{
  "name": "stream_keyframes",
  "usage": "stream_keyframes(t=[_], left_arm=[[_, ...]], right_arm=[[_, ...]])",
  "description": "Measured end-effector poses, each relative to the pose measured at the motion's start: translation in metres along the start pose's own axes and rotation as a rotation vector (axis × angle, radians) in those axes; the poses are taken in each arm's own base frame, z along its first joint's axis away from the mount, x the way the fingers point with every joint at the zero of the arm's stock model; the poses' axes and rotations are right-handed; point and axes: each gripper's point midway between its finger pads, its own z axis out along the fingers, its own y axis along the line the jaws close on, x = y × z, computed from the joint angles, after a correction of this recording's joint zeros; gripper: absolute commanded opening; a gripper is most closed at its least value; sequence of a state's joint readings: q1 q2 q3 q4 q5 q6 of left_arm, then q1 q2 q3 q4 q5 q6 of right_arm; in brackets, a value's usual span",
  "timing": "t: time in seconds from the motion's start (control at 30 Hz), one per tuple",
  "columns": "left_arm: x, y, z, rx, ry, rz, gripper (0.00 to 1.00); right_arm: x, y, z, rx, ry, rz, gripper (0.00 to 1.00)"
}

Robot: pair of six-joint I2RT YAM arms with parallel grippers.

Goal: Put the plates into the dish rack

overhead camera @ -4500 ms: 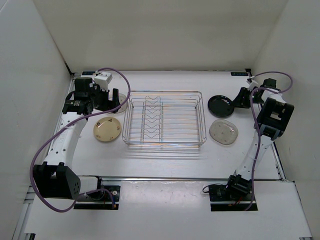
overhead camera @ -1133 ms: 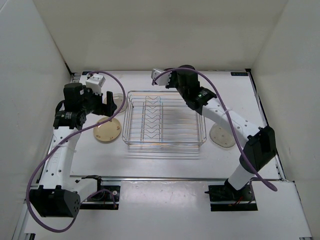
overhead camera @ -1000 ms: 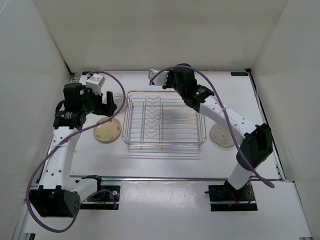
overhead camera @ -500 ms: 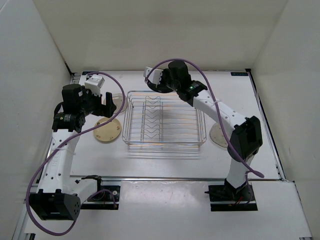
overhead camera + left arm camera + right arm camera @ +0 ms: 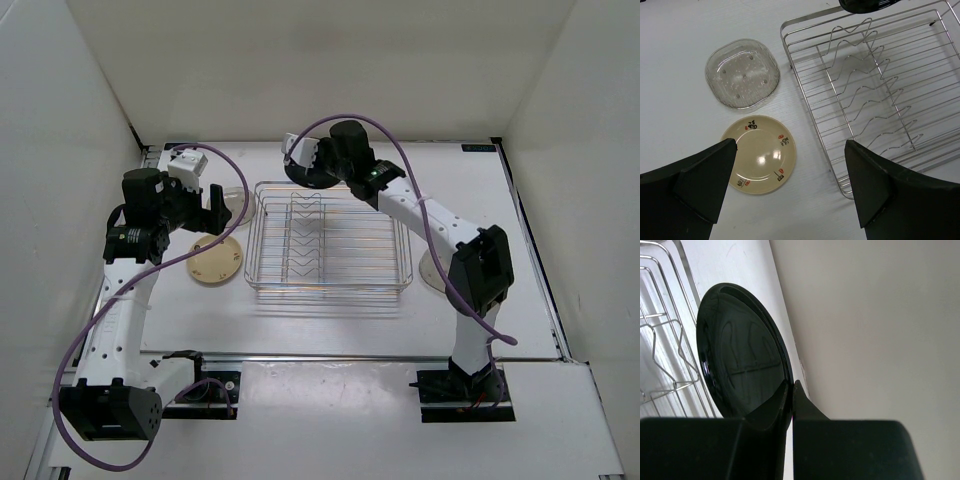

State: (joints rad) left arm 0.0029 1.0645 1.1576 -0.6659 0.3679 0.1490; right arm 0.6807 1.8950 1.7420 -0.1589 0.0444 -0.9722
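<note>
1. Currently the right pincer (image 5: 791,390) is clamped on the rim of the black plate (image 5: 740,355). Its fingers meet at the rim with no visible gap, and the plate stands on edge ahead of them.
2. The dish rack (image 5: 405,240) lies below this pincer and toward the arm bases. The pincer hangs above the left part of the rack's far side, and the plate is clear of the wires.
3. The row of V-shaped dividers (image 5: 303,235) begins just beneath the pincer and extends away from it toward the bases. Its long axis runs far to near. No slot holds a plate.
4. Critical relation: the plate must descend with its face set across that axis so that its rim seats in a notch. The plate appears near upright. Whether its face is square to the row cannot be told.
5. The left pincer (image 5: 790,145) is spread wide and holds nothing.
   - The cream-yellow plate (image 5: 760,155) lies flat on the tabletop (image 5: 330,330), directly beneath the gap between the fingers.
   - The translucent plate (image 5: 742,73) lies flat just beyond the fingertips.
   - The rack sits on the right-finger side.
6. The pale plate (image 5: 430,268) lies flat beside the rack, well behind the right pincer and partly hidden under the right arm.
7. Assessment: the step in hand is lowering the black plate into a far slot. Three plates are not yet loaded, and the left pincer is the nearer one to two of them.
</note>
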Motion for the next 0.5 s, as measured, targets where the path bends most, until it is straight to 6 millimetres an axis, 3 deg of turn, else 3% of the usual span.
stream_keyframes(t=[0.5], left_arm=[[0.0001,0.0012,-0.0003,0.001,-0.001,-0.004,1.0]], right_arm=[[-0.0099,0.0062,0.0034,-0.009,-0.025,0.029,0.0]])
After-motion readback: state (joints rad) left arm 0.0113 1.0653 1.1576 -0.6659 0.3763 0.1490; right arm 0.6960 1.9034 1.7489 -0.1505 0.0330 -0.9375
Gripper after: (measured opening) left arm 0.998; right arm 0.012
